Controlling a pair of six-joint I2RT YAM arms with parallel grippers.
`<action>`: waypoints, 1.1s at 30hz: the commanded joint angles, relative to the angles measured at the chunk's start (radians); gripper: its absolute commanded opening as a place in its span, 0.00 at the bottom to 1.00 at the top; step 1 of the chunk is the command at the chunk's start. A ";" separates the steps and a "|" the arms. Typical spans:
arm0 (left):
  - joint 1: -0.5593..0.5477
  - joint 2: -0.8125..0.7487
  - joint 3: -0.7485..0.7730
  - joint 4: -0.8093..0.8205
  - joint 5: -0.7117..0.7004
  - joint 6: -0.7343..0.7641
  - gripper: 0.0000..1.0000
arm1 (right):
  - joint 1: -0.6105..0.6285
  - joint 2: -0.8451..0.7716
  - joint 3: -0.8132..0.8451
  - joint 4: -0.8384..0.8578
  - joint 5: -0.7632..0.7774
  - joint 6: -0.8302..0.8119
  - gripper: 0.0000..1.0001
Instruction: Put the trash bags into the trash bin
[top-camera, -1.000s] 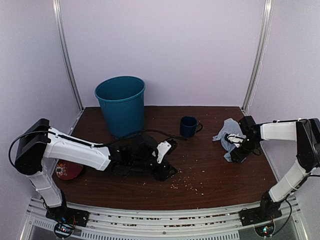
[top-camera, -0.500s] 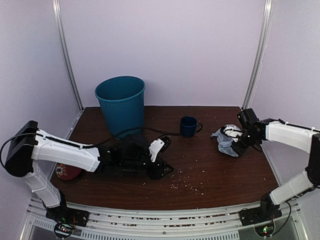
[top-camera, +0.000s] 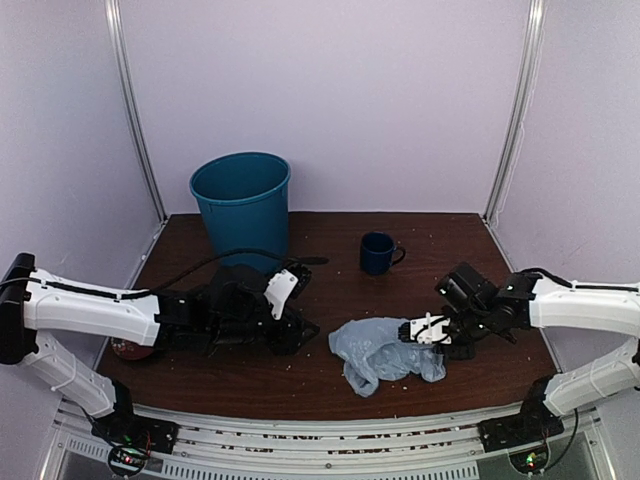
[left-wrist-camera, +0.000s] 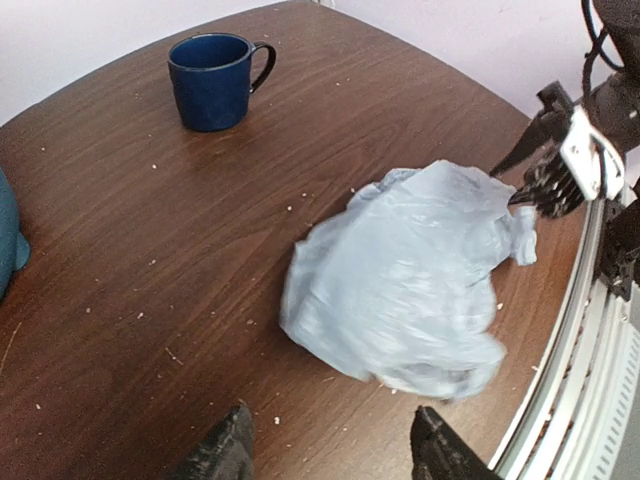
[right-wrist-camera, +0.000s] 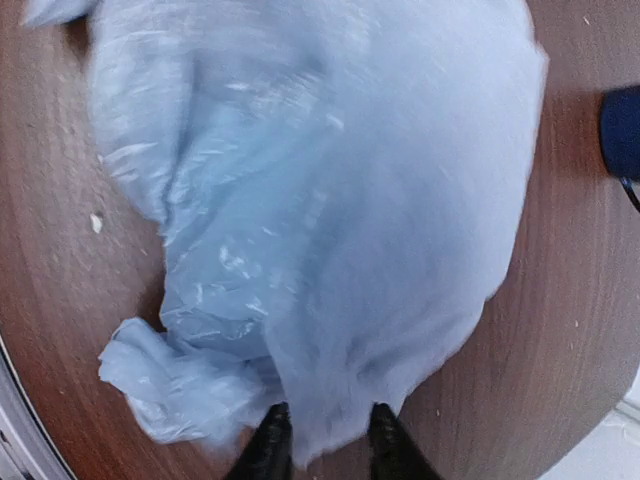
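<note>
Bag (top-camera: 383, 352) dragged forward to mid-worktop (top-camera: 400, 290), edge being let go by right gripper (right-wrist-camera: 320, 447). Left gripper (left-wrist-camera: 330, 455) spread wide, empty.

My dark wooden table (top-camera: 430, 225), speckled with crumbs, sits between pale lilac walls (top-camera: 400, 100), with metal posts (top-camera: 135, 110) at the far corners.

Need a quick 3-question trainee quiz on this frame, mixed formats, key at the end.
1. True or false: the trash bag is inside the trash bin.
2. Fill in: the left gripper has its jaws ___.
3. Which one grips the trash bag? A) left gripper B) right gripper C) neither

Key: 1 false, it lies on the table; 2 open; 3 C.
</note>
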 joint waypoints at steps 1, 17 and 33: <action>-0.003 0.006 -0.034 0.022 -0.028 -0.012 0.60 | -0.085 -0.123 -0.068 0.032 0.137 -0.088 0.48; -0.254 0.271 0.171 -0.163 -0.135 -0.286 0.62 | -0.381 -0.214 0.058 -0.224 -0.203 0.058 0.72; -0.406 0.428 0.220 0.037 -0.131 -0.035 0.56 | -0.335 0.085 0.083 -0.176 -0.399 -0.017 0.90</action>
